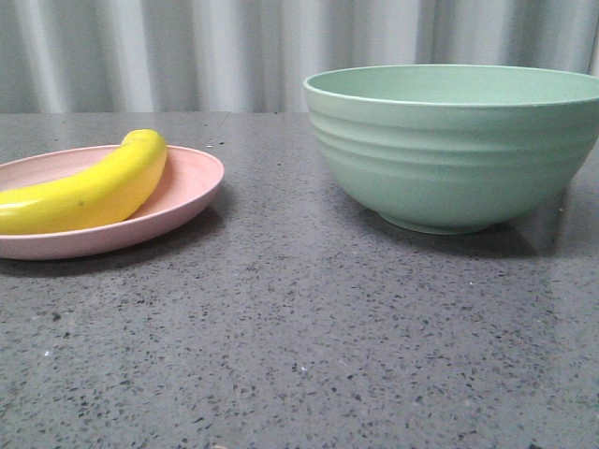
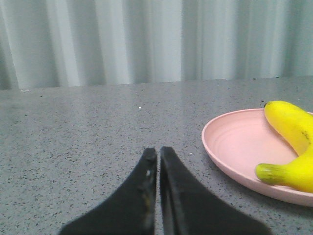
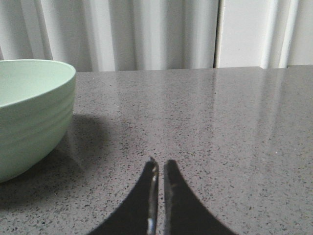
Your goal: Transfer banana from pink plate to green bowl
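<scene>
The yellow banana [image 1: 89, 190] lies on the pink plate [image 1: 187, 187] at the left of the front view. The green bowl [image 1: 459, 145] stands at the right, apart from the plate, with nothing seen in it. In the left wrist view my left gripper [image 2: 158, 151] is shut and empty, low over the table, with the pink plate [image 2: 234, 147] and banana [image 2: 293, 152] off to one side. In the right wrist view my right gripper [image 3: 160, 163] is shut and empty, with the green bowl [image 3: 29, 112] to one side. Neither gripper shows in the front view.
The table [image 1: 309, 337] is dark grey speckled stone. A pale pleated curtain [image 1: 234, 47] hangs behind its far edge.
</scene>
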